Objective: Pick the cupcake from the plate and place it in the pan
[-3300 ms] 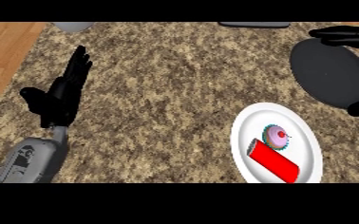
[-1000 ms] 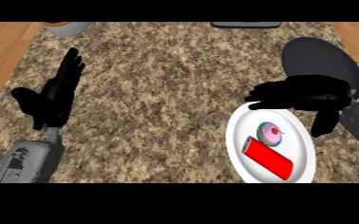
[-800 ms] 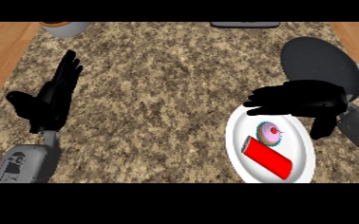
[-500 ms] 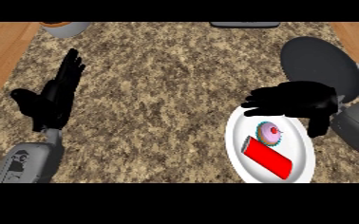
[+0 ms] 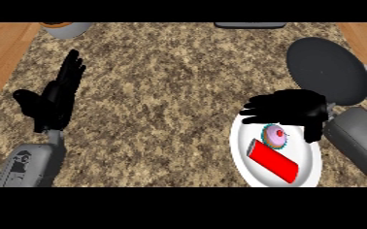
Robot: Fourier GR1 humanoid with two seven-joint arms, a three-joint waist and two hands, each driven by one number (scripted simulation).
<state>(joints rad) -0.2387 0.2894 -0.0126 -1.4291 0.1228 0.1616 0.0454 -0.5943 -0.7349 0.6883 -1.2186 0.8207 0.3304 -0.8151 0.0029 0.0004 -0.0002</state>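
Observation:
A small cupcake point(image 5: 275, 136) with pink icing and a teal wrapper sits on the white plate point(image 5: 309, 167) at the lower right, beside a red can point(image 5: 272, 160). My right hand point(image 5: 294, 108) hovers over the plate's far rim, just above the cupcake, its fingers spread and its thumb hanging down to the cupcake's right; it holds nothing. The dark round pan point(image 5: 326, 70) lies beyond the plate at the right edge. My left hand point(image 5: 54, 100) rests open at the left, fingers pointing up.
A grey bowl with an orange inside point(image 5: 66, 28) stands at the far left of the speckled counter. A dark flat object point(image 5: 249, 24) shows at the far edge. Wooden strips border the counter on both sides.
My right hand came in from over the pan and has lowered toward the plate, settling closer above the cupcake. The left hand has barely moved.

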